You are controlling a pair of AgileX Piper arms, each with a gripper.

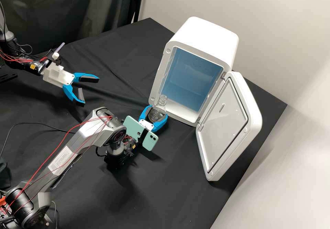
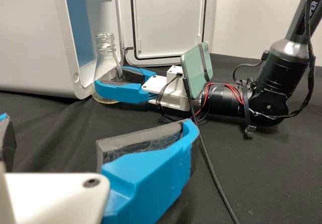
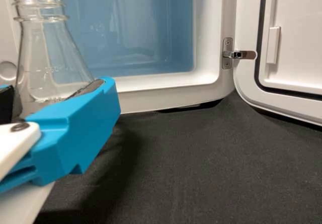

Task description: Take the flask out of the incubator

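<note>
Right tool [image 1: 157, 115] pinching flask [image 1: 161, 102] low on body. Flask upright, seems resting on tabletop [image 1: 172, 181], just outside open incubator [image 1: 206, 40] mouth. Left tool [image 1: 90, 91] spread (well apart, holding nothing). Step: withdrawal, nearly done. Next: 1 steady pull clear, keep flask upright.

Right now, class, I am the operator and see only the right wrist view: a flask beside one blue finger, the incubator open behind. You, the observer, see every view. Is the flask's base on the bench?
Observer: Yes. In the left wrist view the flask stands on the bench, just outside the incubator, at its frame's corner.
Operator: Does my tool hold it from both sides?
Observer: The high view shows the right tool with one finger on each side of its lower body.
Operator: Where is the other arm?
Observer: The left tool hangs open above the bench, away from the flask.
</note>
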